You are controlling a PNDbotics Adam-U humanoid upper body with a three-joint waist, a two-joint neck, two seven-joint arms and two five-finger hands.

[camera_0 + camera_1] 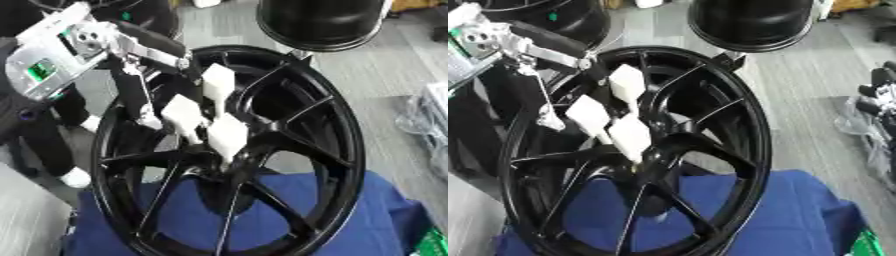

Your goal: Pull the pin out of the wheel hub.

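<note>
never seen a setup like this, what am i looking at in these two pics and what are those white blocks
Both pictures come from the two eyes of a camera in a robot's head, looking down, so they nearly match. The big black spoked thing is a car wheel lying face up over a blue cloth. The silver and black arm entering from the upper left is the robot's left arm; the white blocks are by the hub at the wheel's centre, and I cannot make out whether they are pins. Whether the hand holds a pin cannot be seen. Another dark round object stands behind.

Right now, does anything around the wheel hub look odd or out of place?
Nothing looks damaged or spilled. The wheel lies face up on the blue cloth, with the left hand near the white blocks at the hub. I cannot make out whether a pin is there.
</note>
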